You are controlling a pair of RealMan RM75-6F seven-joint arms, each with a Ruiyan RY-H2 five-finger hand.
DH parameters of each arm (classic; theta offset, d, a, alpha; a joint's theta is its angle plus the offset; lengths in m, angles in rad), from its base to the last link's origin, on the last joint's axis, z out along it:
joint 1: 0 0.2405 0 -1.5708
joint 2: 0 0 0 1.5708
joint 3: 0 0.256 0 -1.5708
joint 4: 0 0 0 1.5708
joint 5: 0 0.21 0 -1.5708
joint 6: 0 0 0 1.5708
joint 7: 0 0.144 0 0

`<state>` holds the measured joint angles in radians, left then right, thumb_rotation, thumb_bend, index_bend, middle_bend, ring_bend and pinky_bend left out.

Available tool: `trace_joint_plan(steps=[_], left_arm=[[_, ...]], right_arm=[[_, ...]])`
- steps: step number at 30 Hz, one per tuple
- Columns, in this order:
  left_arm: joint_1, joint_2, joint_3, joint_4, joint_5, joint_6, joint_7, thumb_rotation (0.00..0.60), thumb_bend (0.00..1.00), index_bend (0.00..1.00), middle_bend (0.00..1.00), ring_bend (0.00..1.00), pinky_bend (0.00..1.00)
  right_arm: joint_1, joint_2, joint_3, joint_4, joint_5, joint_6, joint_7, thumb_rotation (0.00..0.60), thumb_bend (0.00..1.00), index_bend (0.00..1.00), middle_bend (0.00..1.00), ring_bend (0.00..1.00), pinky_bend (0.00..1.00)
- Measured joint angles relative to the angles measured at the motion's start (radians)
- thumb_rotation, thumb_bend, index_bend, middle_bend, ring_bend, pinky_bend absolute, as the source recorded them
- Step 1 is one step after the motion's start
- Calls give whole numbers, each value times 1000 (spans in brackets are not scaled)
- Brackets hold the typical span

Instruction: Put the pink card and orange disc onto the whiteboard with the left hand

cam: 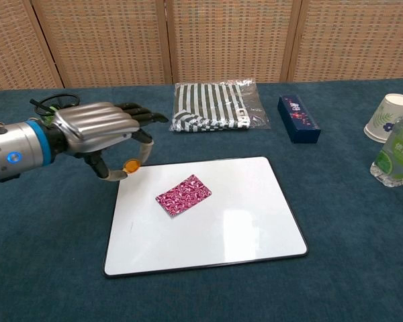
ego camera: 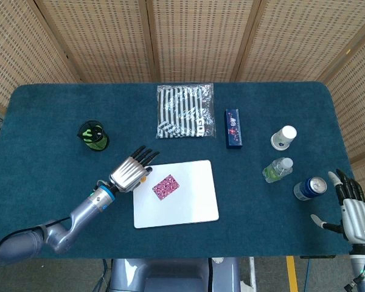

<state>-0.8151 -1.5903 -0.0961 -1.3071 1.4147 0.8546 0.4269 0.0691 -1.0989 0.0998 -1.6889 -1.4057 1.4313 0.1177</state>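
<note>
Landmark: whiteboard (ego camera: 175,193) (cam: 205,215), flat on the blue-green tablecloth (ego camera: 48,121) (cam: 336,282), near its front edge, roughly centred
Left hand (ego camera: 129,172) (cam: 101,131): raised over the whiteboard's back-left corner region, palm down; thumb and a finger pinching the orange disc; other fingers stretched out toward the striped package
Orange disc (ego camera: 143,179) (cam: 130,165): held in the left hand's pinch, just above the whiteboard's left edge; in the chest view clear of the board surface, not lying on it
Pink card (ego camera: 165,186) (cam: 183,194): flat on the whiteboard, left of its middle, turned at an angle to the board's edges; apart from the left hand
Right hand (ego camera: 351,207): seen only in the head view, at the table's front corner far right of the whiteboard; fingers spread and holding nothing; just beside the blue can, not touching it
Blue can (ego camera: 308,188): upright, right of the whiteboard, between it and the right hand
Clear bottle (ego camera: 277,169) (cam: 396,159): green label, upright, right of the whiteboard, just behind the can
Paper cup (ego camera: 284,137) (cam: 388,117): upside down, behind the bottle
Blue box (ego camera: 233,128) (cam: 298,118): long, lying flat, behind the whiteboard's right corner
Striped package (ego camera: 184,111) (cam: 215,104): black-and-white folded cloth in clear wrap, behind the whiteboard
Green mesh cup (ego camera: 93,134) (cam: 54,106): behind and left of the whiteboard; partly hidden by the left hand in the chest view
</note>
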Motion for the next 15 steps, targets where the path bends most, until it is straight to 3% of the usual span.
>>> trace_joint_plan(steps=[6,12,15], left_arm=[[-45,-94,-24,5,-82,-51,105,600,326,560,0,0,0],[-70,-145,-38,48,-136,-77,134,600,319,553,0,0,0],[-82,-161,-44,65,-152,-81,136,600,298,414,0,0,0]], right_arm=[[1,3,1,2,3,-5,16,600,0,0,0,0,0],[0,7,1,3,5,-8,29,600,0,0,0,0,0],[0,7,1,2,5,-8,34,600,0,0,0,0,0]])
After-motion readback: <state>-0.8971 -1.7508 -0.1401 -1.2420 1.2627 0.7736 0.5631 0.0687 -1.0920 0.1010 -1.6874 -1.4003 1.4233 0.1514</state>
